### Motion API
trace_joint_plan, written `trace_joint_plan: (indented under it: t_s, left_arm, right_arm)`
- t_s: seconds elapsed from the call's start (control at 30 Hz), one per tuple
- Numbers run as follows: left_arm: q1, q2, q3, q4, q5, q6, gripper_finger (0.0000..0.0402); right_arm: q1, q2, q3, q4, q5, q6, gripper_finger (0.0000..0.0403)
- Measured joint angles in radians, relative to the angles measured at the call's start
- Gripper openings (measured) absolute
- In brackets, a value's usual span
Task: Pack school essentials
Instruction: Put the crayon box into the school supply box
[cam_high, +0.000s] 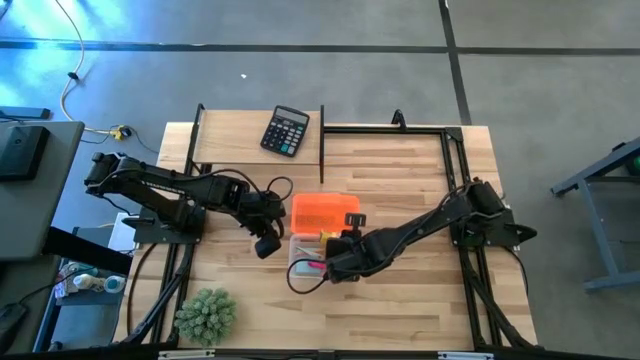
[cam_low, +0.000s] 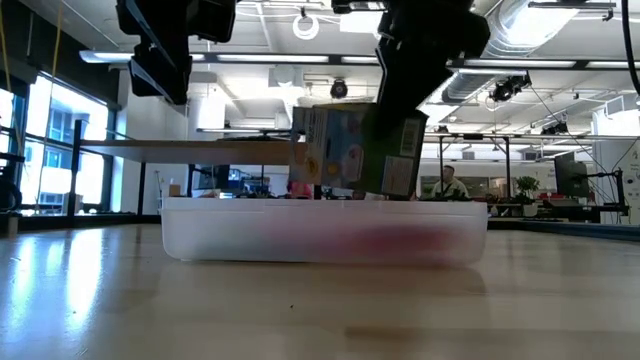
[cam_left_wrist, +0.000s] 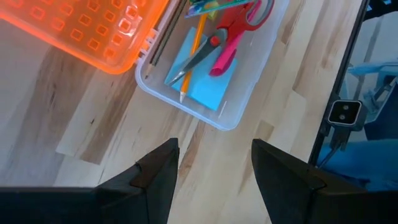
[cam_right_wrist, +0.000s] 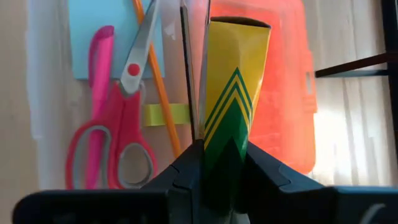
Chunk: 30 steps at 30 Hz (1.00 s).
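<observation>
Right gripper (cam_right_wrist: 225, 163) clamps crayon box (cam_right_wrist: 234, 87), no readable text; left gripper (cam_left_wrist: 214, 165) apart.

I see my left gripper (cam_left_wrist: 213, 167) spread above bare wood; clear box (cam_left_wrist: 239, 106) holds scissors (cam_left_wrist: 214, 40), note pad (cam_left_wrist: 208, 84), pencil (cam_left_wrist: 194, 53); orange lid (cam_left_wrist: 87, 28) beside it.

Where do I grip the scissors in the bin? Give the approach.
Grip the red-handled scissors at the pivot neck, probably from straight above: they lie flat on the note pad, blades closed, pink pen crowding the handles.

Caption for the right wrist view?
Right gripper holds yellow-and-green crayon box above clear plastic bin with red-handled scissors.
</observation>
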Motion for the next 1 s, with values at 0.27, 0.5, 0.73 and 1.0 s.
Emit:
trace_joint_plan:
  t_s: [0.27, 0.5, 0.73, 1.0]
  left_arm:
    - [0.000, 0.000, 0.000, 0.000, -0.011, 0.000, 0.0191]
    - [0.000, 0.000, 0.000, 0.000, -0.011, 0.000, 0.0191]
    - [0.000, 0.000, 0.000, 0.000, -0.011, 0.000, 0.0191]
    - [0.000, 0.000, 0.000, 0.000, -0.011, 0.001, 0.0191]
  right_arm:
    - [0.000, 0.011, 0.000, 0.002, 0.025, -0.034, 0.0074]
    - [0.000, 0.011, -0.001, 0.002, 0.026, -0.111, 0.0074]
    - [-0.001, 0.011, 0.000, 0.003, -0.018, -0.123, 0.0074]
    - [-0.009, 0.011, -0.001, 0.002, 0.015, -0.096, 0.0074]
